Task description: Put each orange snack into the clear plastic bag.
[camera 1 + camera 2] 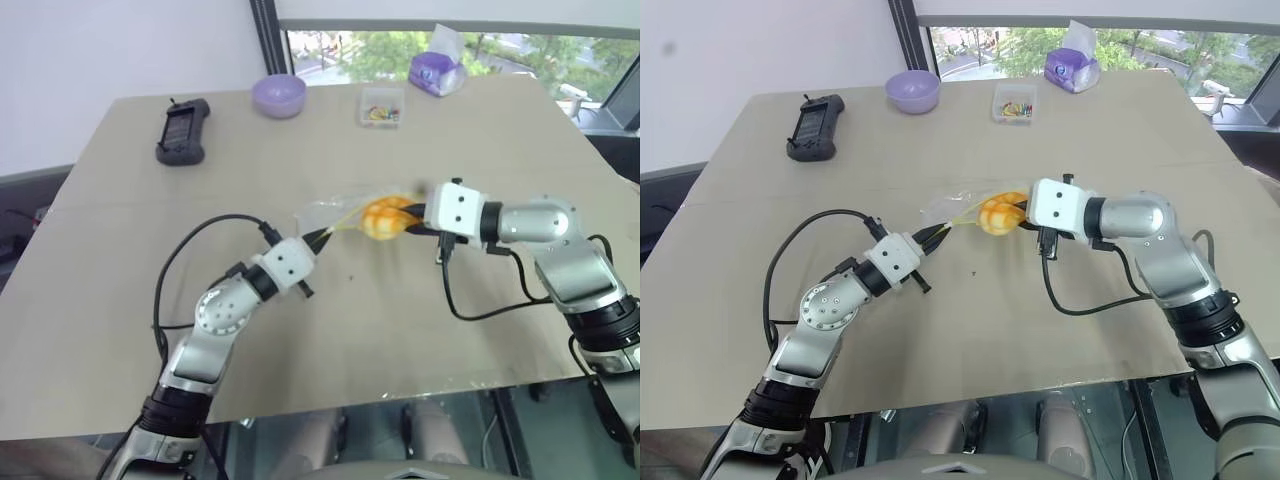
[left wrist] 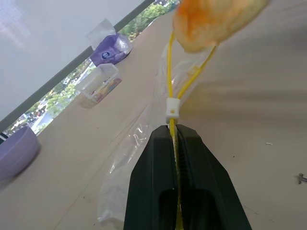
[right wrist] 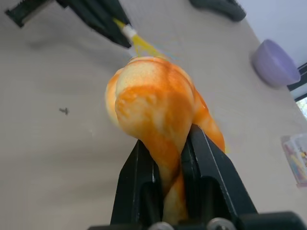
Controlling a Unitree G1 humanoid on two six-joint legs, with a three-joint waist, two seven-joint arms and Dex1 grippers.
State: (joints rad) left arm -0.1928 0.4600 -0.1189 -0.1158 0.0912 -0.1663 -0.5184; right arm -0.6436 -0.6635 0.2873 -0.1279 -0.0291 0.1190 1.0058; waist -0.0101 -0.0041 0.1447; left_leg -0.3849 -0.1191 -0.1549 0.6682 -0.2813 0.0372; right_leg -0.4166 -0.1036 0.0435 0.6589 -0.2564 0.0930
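In the left eye view you see the left gripper [image 1: 322,238] at the centre of the frame, pinched tight on the yellow seal strip of the clear plastic bag [image 1: 330,213], which lies crinkled on the tan table [image 1: 130,280]. Just to its right the right gripper [image 1: 412,218] squeezes the orange snack [image 1: 384,217], holding it at the bag's mouth, above the tabletop. Along the top of the frame you find a black controller [image 1: 183,131] at upper left, a purple bowl [image 1: 278,95], a small clear box [image 1: 381,106] and a purple tissue pack [image 1: 437,68]. In the left wrist view your black fingers [image 2: 153,177] clamp the yellow strip, its white slider [image 2: 172,108] just beyond them, and the snack hangs blurred at the top. In the right wrist view both fingers [image 3: 141,182] bite into the squashed snack, with the other gripper and the strip at upper left.
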